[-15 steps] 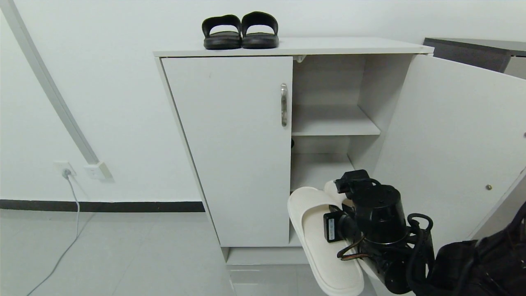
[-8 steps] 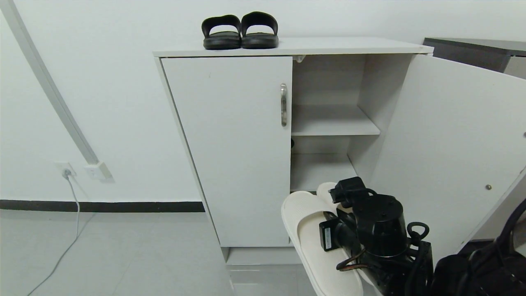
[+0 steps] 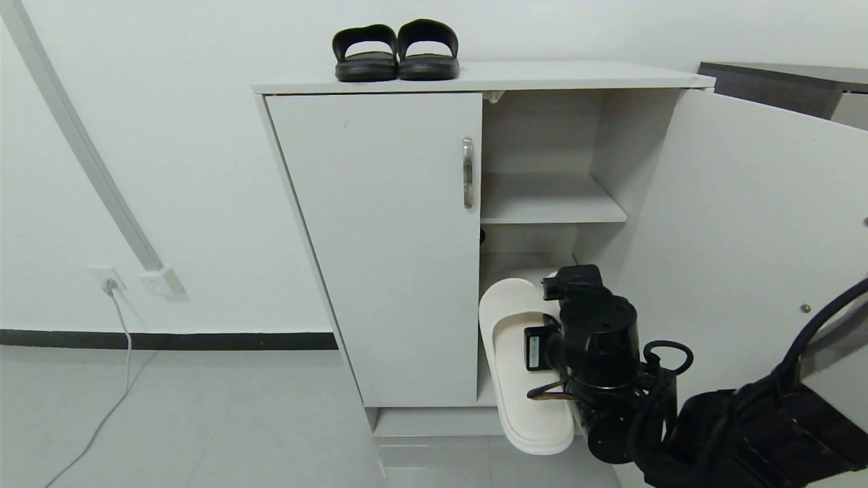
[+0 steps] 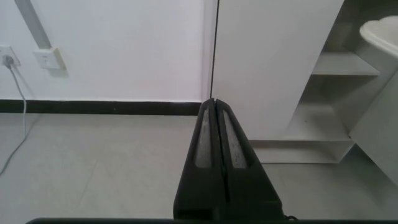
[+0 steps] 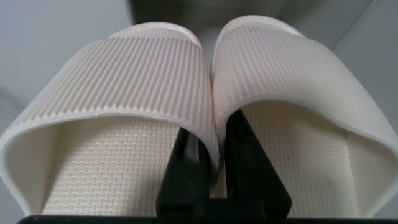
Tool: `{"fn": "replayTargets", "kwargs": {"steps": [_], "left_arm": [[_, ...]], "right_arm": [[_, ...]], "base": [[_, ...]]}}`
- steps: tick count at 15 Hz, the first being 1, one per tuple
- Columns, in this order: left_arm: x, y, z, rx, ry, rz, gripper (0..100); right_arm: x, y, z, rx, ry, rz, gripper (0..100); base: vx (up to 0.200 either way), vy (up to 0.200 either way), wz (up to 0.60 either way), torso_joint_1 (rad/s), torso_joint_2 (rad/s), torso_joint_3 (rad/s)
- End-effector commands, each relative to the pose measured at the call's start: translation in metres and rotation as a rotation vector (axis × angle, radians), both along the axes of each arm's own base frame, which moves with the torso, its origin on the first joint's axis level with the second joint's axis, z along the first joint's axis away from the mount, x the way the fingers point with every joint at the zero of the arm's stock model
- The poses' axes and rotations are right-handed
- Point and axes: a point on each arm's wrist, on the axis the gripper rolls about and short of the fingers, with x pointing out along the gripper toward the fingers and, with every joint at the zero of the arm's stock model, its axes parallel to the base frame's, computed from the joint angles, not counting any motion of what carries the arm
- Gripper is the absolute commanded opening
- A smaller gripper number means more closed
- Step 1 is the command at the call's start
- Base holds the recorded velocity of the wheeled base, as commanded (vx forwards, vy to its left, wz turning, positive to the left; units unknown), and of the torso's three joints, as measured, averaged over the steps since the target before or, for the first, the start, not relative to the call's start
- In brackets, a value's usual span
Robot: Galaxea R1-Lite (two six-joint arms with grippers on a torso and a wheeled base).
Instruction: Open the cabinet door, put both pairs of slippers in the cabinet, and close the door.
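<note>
Ahead, in the head view, the white cabinet [image 3: 475, 76] is seen against the wall [image 3: 169, 169]. Its left-hand door [image 3: 380, 244] is shut, with a metal handle [image 3: 468, 173] at its free edge, and its right-hand door [image 3: 746, 230] is swung wide. Between the two doors a tall bay stands open, divided by an upper shelf [image 3: 549, 200] and a lower shelf [image 3: 525, 268]. The black slippers [image 3: 397, 51] are set side by side on the cabinet top, above the shut door. The white slippers [image 3: 519, 352] are carried on the right arm in front of the bay, just beside the shut door's free edge. Their toes are turned toward the lower shelf and their heels hang out above the pale tiled floor [image 3: 203, 420]. Whether the toes have crossed the cabinet's front edge cannot be told. A socket [image 3: 108, 279] with a cable is fixed low on the wall, above a dark skirting band [image 3: 169, 339].

In the left wrist view, the left gripper [image 4: 214, 118] is held over the floor, well apart from the cabinet. Its fingers are pressed together with nothing between them. The rim of a white slipper is caught beside the bay.

In the right wrist view, the right gripper [image 5: 214, 158] is clenched on the white slippers, with the two inner strap walls pinched together between its fingers [image 5: 186, 162].
</note>
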Motion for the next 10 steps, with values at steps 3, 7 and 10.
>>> {"fn": "replayTargets", "kwargs": {"steps": [3,7,10], "left_arm": [[0.000,0.000,0.000,0.001,0.003,0.000,0],[0.000,0.000,0.000,0.000,0.003,0.000,0],[0.000,0.000,0.000,0.000,0.003,0.002,0]], "right_arm": [[0.012,0.003,-0.012,-0.018,0.014,-0.032,0],[0.013,0.003,-0.018,-0.030,0.023,-0.040,0],[0.014,0.002,-0.019,-0.031,0.025,-0.041,0]], "base": [[0.000,-0.200,0.00,0.002,0.01,0.001],[0.000,-0.100,0.00,-0.002,0.00,0.001],[0.000,0.000,0.00,0.000,0.00,0.000]]}}
